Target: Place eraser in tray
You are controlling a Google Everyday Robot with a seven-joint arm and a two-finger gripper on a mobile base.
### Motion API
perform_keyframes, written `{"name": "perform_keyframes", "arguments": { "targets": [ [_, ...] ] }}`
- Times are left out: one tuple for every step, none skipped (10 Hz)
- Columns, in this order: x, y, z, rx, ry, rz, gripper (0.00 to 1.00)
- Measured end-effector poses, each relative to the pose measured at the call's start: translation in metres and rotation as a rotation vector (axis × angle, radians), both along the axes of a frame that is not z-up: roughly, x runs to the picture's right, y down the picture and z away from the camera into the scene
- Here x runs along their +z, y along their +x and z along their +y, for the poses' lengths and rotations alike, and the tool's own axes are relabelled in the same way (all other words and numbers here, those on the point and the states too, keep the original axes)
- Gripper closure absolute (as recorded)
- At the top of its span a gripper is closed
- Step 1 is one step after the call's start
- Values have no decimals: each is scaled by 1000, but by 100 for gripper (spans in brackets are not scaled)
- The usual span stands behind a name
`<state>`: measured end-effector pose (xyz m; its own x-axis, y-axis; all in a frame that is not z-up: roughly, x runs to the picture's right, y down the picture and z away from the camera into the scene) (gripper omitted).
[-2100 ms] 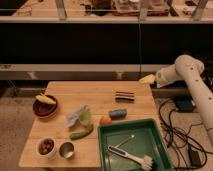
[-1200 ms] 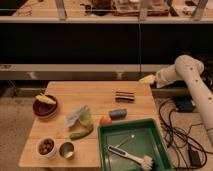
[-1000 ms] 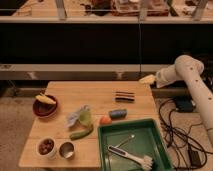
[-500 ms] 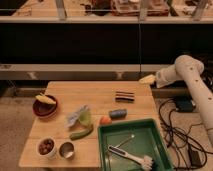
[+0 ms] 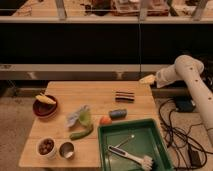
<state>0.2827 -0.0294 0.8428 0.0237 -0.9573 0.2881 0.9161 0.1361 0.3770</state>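
At the table's left edge, a dark red bowl (image 5: 44,109) is holding a pale yellow item too blurred to identify. Toward the centre, a crumpled green-and-white wrapper (image 5: 80,117) is lying beside a green vegetable (image 5: 81,133). Right of centre, the eraser (image 5: 125,96) is lying flat on the bare table (image 5: 75,92), apart from the tray (image 5: 150,135), whose lower rim is being cut off by the frame. Up and right of the eraser, the gripper (image 5: 148,79) is hovering at the table's far right corner, near but not touching; whether it is parted or closed cannot be told.
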Motion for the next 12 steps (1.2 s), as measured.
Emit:
{"name": "perform_keyframes", "arguments": {
  "targets": [
    [7,-6,-1,-53,-2,23,20],
    [20,-25,-3,-185,14,38,20],
    [25,-40,-4,-268,23,39,20],
    [31,-56,-4,-343,29,32,20],
    [33,-66,-5,-376,32,25,20],
    [33,-65,-5,-378,33,29,20],
    [33,-60,-4,-374,32,34,20],
    [33,-62,-4,-376,32,32,20],
    [33,-64,-4,-380,32,30,20],
    [35,-64,-2,-392,35,29,20],
    [39,-69,7,-431,50,25,20],
    [46,-77,18,-468,62,19,20]
  ]
}}
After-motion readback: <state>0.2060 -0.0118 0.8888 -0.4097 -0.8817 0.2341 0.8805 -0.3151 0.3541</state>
